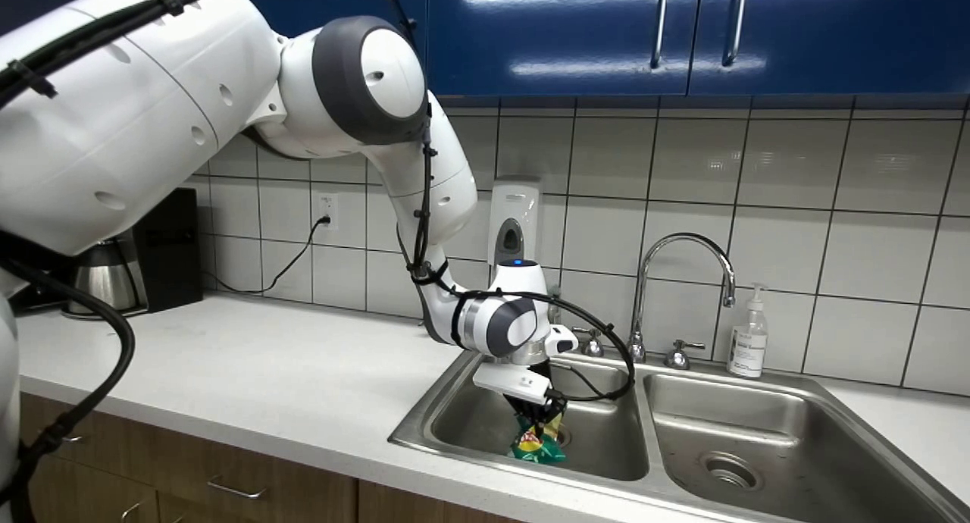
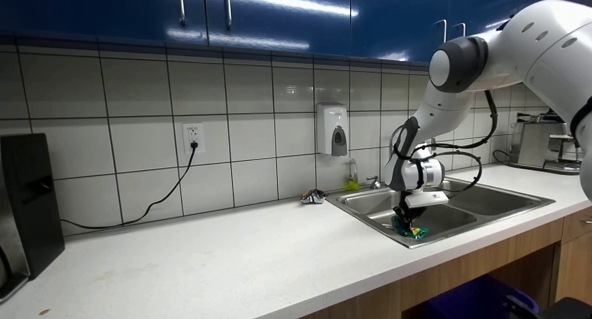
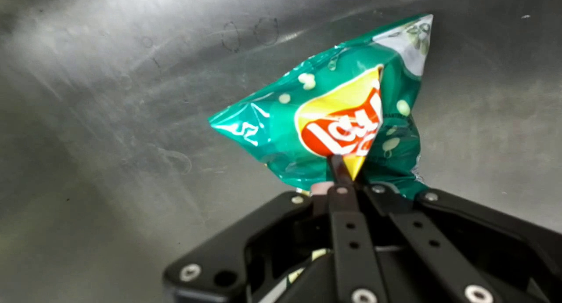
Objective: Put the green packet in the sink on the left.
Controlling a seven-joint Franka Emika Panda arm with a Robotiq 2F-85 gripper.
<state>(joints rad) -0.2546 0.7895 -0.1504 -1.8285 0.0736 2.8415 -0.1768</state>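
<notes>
And the green packet [image 1: 539,449] is down inside the left sink [image 1: 606,443], lower centre of the frame in an exterior view, the tool [image 3: 350,171] pinching it, so seemingly just release and withdrawal remain!

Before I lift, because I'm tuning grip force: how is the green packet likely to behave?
Probably floppy: the green packet folds sharply at the gripper. Likely slippery, since its surface shines. Unlikely to roll, given its pointed corners.
</notes>
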